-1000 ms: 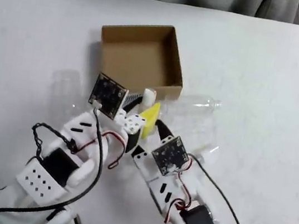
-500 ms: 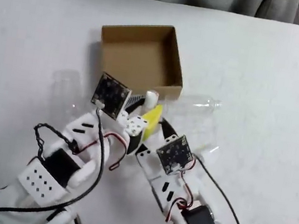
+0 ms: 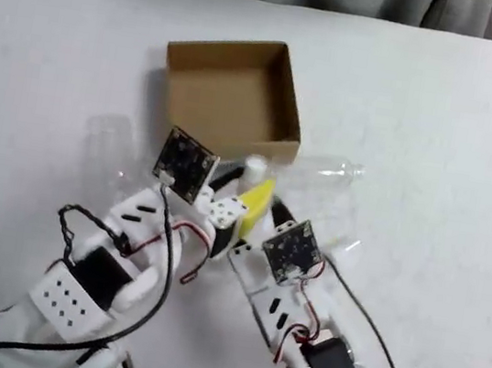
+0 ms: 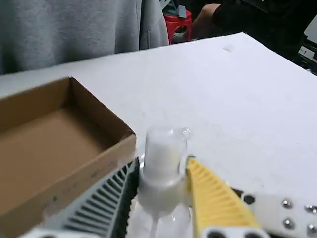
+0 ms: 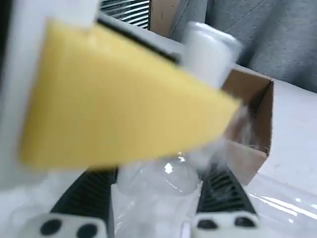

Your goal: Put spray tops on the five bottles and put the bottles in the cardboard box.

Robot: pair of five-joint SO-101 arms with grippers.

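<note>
Bottle in hand: a clear bottle [image 5: 148, 208] is held roughly upright just in front of the near wall of the cardboard box [image 3: 226, 98]; I judge it is placed there so that the finished bottle has only a short way to go; whether it rests on the table [image 3: 442, 111] or hangs above it I cannot tell.
Right gripper: the right gripper [image 5: 158, 181] has its dark ribbed jaws pressed against the bottle's body from both sides; this looks like a steadying hold, so the neck does not wander while the other arm works.
Left gripper: the left gripper [image 4: 162, 171] pinches the white spray top [image 4: 162, 146] between a grey jaw and a yellow jaw, right over the bottle's neck; whether the top is fully seated I cannot tell.
Arm pose: in the high view both arms lean forward from the near edge of the table and converge, wrists close together; the left arm comes in from the left and the right arm from the lower right; the grippers meet on the one bottle, the left above the right.
Box: open side up; no bottle shows inside it, so by my reading packing has not begun.
Spare bottles: one spare bottle [image 3: 327, 170] lies on its side just right of the box's near corner; another spare bottle [image 3: 109, 140] lies left of the arms; I cannot make out tops on them.
</note>
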